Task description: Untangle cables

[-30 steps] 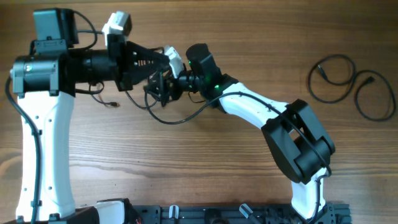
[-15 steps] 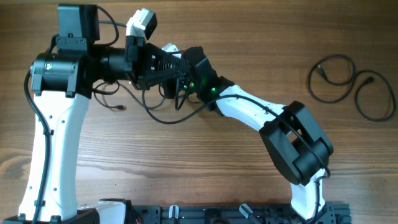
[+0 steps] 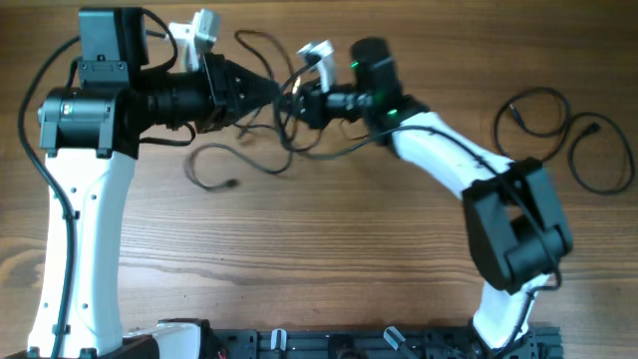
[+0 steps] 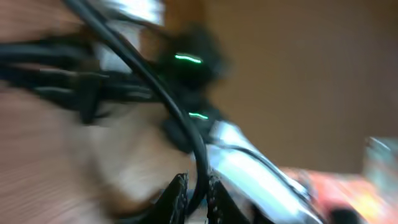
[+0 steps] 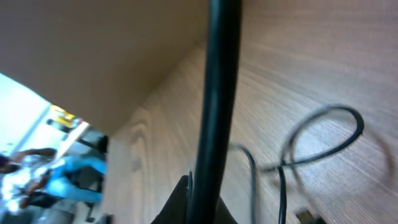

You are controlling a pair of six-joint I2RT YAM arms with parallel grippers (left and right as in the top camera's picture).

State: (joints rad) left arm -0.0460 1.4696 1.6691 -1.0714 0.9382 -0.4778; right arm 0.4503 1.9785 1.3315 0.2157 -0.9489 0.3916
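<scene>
Overhead: 2 arms meet tip to tip at the far middle of the table (image 3: 329, 249). The left gripper (image 3: 271, 97) points right and the right gripper (image 3: 299, 103) points left, with the cables (image 3: 286, 118) bunched between them. The bundle's long axis runs far to near across the line of the 2 grippers. 1 strand arcs up and away toward the far edge. Another droops toward the near side and curls left into an open loop ending in 1 small plug (image 3: 231, 184) that lies on the wood. How many cords make up the bundle cannot be told. Well apart, at the right edge, 2 loose loops (image 3: 543, 91) lie flat and touch each other.

Left wrist: the view is heavily blurred. 1 black cable (image 4: 180, 118) slants from upper left down to the bottom centre, where it passes between the left gripper (image 4: 198, 193) tips. They sit narrow, starting to open. The right arm (image 4: 242, 149) shows behind.

Right wrist: 1 thick-looking cable (image 5: 214, 93) runs nearly vertical, leaning slightly right at the top. Its lower end is caught in the closed tips of the right gripper (image 5: 194, 202). 1 loop (image 5: 336, 124) rests on the wood beyond.
</scene>
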